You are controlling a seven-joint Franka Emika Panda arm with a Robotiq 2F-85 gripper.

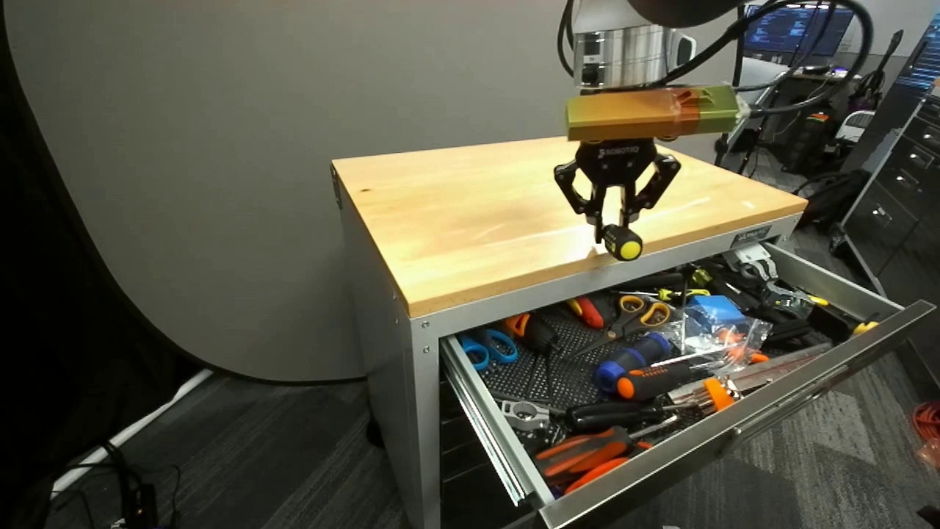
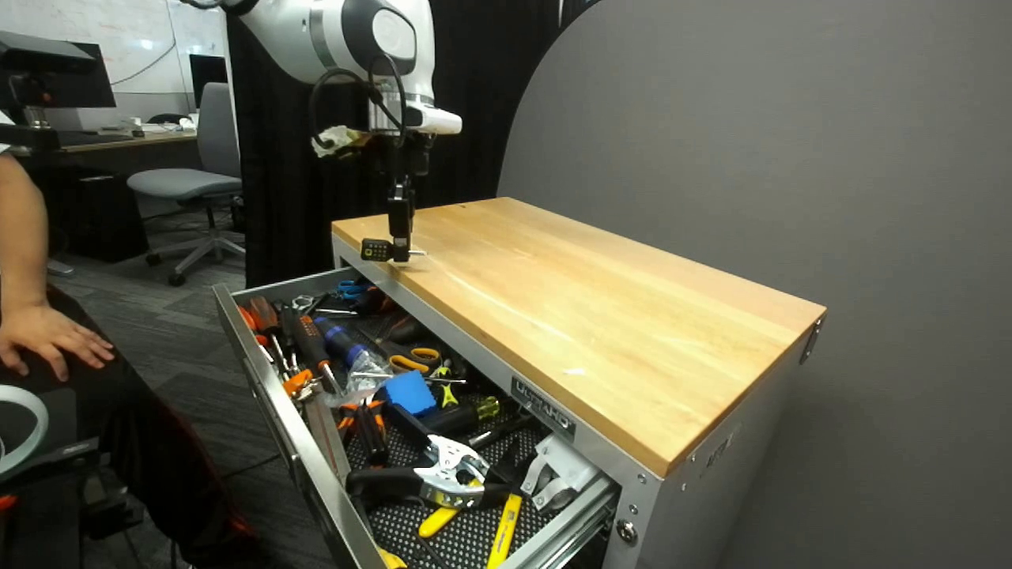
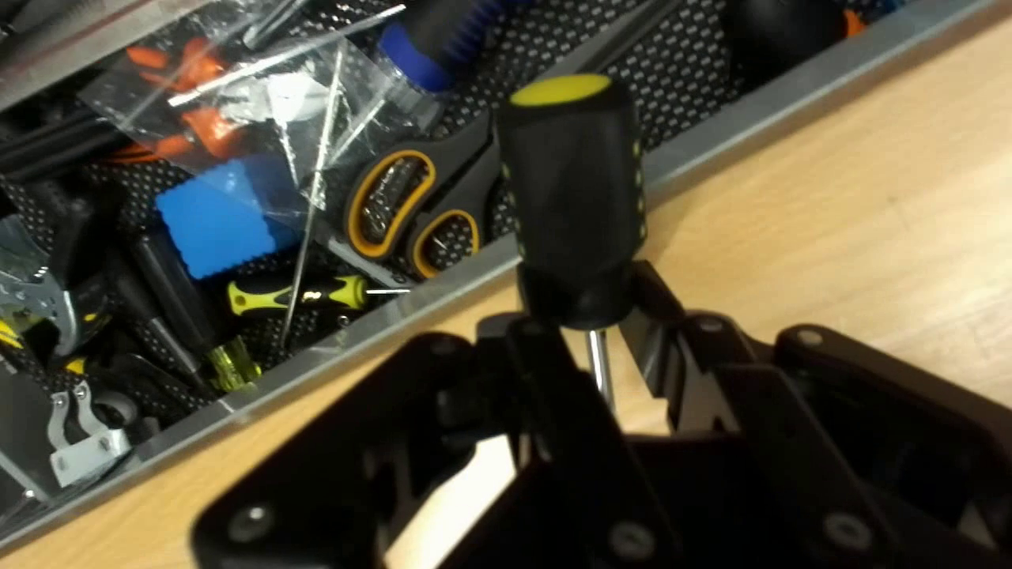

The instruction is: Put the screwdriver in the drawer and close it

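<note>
The stubby black screwdriver with a yellow end cap is held in my gripper. In both exterior views it hangs just above the tabletop's front edge beside the open drawer. In an exterior view the screwdriver lies roughly level, its handle toward the drawer and its short shaft toward the tabletop. The wrist view shows the screwdriver's handle between the fingertips of my gripper, with the metal shaft behind it. The drawer is pulled far out and full of tools.
The wooden tabletop lies under and behind the gripper. In the drawer lie scissors, a blue block, an orange-and-black handle and a large clamp. A person's arm is near the drawer front.
</note>
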